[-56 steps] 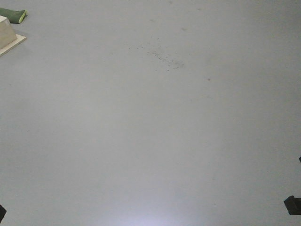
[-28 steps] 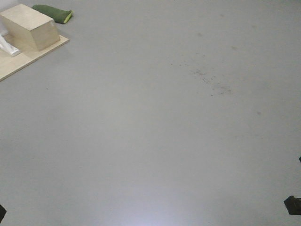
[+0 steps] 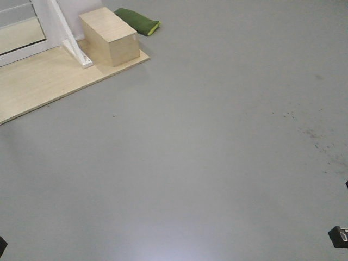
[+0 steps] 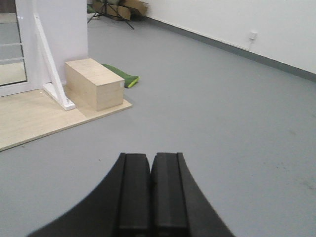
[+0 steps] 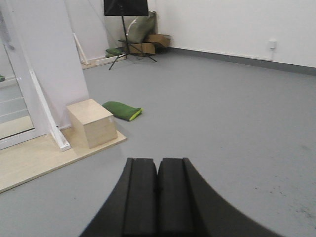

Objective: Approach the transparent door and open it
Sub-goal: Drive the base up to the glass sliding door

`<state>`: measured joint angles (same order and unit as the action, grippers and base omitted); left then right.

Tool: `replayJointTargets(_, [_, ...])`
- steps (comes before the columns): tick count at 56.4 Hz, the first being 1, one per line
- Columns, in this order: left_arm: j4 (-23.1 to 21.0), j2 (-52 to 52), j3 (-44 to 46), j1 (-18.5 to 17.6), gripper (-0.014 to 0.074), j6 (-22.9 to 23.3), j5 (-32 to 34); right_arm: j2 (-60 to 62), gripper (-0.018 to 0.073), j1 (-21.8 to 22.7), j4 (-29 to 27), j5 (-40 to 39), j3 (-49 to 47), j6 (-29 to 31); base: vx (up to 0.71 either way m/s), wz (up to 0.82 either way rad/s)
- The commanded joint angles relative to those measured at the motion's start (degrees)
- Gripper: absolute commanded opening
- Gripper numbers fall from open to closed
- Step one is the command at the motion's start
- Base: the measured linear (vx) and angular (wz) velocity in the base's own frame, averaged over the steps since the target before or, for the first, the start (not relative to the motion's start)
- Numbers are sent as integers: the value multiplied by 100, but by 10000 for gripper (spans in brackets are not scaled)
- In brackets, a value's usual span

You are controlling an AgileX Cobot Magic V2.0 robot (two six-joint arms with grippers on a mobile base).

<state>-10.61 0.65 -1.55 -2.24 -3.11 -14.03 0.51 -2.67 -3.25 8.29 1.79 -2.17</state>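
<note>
Since 1 s ago the front view has swung: the wooden box (image 3: 109, 35) and green cushion (image 3: 138, 20) have slid from the top-left corner inward, the wooden platform (image 3: 49, 81) now fills the upper left, and the speck patch (image 3: 318, 141) has drifted to the right edge. So the base looks to be turning left twd the door.

Front view: bottom of the transparent door (image 3: 22, 27), white frame w/ glass, shows only at the top-left corner, standing on the platform behind a white brace (image 3: 76, 49). No handle in view.

Left wrist: left gripper (image 4: 150, 163) has its pads pressed together, nothing btwn them. Door strip sits at the far left edge (image 4: 10, 54), box just right of it.

Right wrist: right gripper (image 5: 158, 168) likewise closed tight & empty. Door glass is at the left edge (image 5: 12, 106); a tripod (image 5: 126, 34) stands in the background.

Key relation: door lies ahead and to the left of both arms, well apart, long axis upright. Left arm is prob. the nearer one. More left turn and approach are needed before any reach; the handle side can't be told yet.
</note>
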Motion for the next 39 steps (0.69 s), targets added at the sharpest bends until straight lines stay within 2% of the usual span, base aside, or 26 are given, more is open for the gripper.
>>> replayJointTargets(1, [-62,24,117,-37,3,1,438,90,1,30,43,-480,6,9,58,48])
replayJointTargets(39, [-62,24,117,-37,3,1,438,90,1,30,43,-480,6,9,57,41])
